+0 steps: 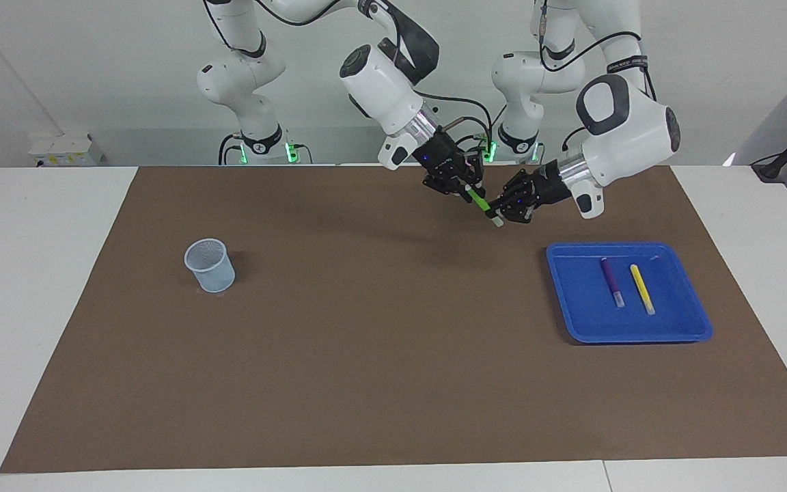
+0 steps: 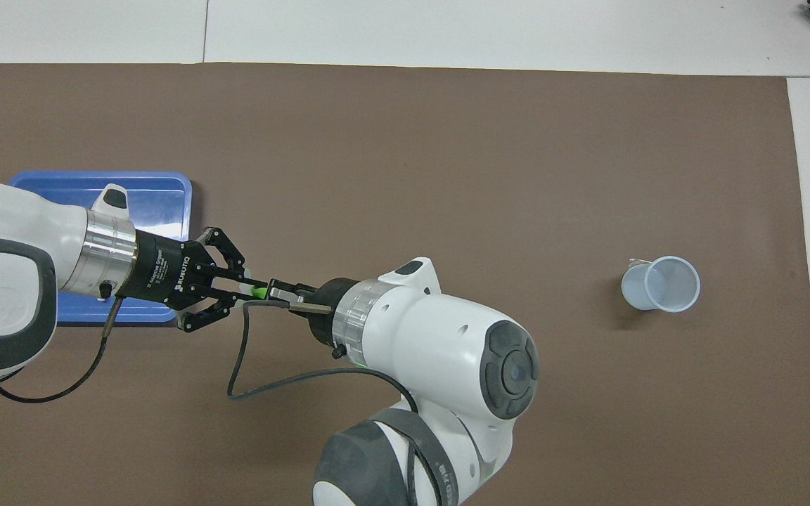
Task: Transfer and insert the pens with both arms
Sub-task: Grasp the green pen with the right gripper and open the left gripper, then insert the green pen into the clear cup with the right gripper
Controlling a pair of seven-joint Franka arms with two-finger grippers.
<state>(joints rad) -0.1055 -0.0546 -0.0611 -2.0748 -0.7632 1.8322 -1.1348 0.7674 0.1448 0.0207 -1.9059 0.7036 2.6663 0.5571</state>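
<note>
Above the mat (image 1: 366, 342), both claws (image 1: 486, 203) on green pen (image 1: 479, 199).

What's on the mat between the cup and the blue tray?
Nothing: in the facing view, bare brown mat runs from the cup to the blue tray. The overhead view has the arms covering part of it.

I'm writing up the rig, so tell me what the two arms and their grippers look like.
Both arms are glossy white with dark grey joint caps and silver wrist rings. The left gripper and right gripper are black linkage types with white lettering. Black cables trail along each arm.
</note>
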